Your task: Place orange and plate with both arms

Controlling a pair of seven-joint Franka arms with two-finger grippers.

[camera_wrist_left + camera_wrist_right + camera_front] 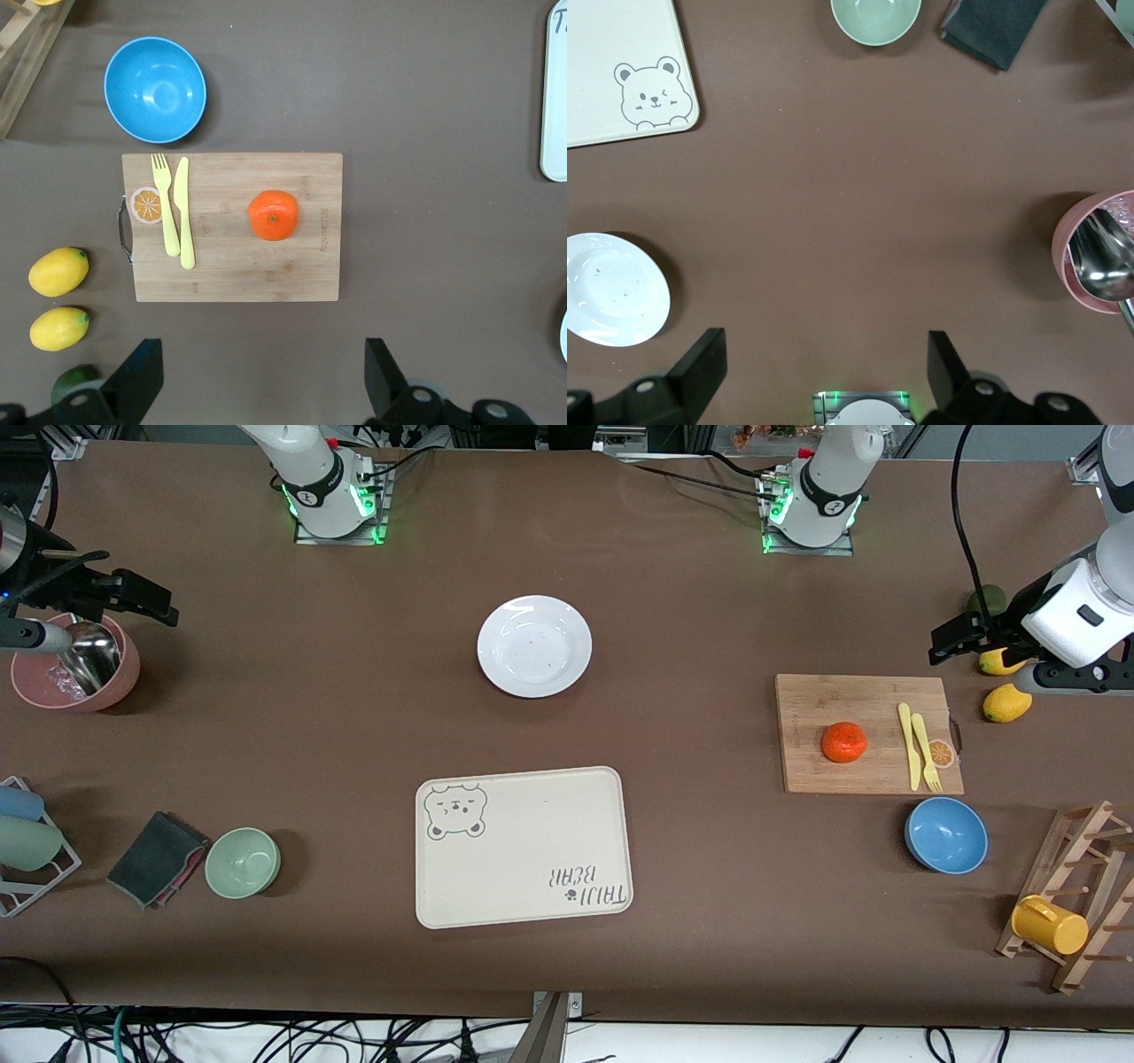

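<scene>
Both tools spread, empty; I'd drop left tool (257, 381) straight over orange (843, 741), right tool (824, 376) pinching plate (534, 646) rim.

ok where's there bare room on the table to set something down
Free: the brown stretch between the white plate and the bear tray, and between plate and cutting board. Crowded: the left arm's end, around board, orange, blue bowl, lemons and rack.
</scene>
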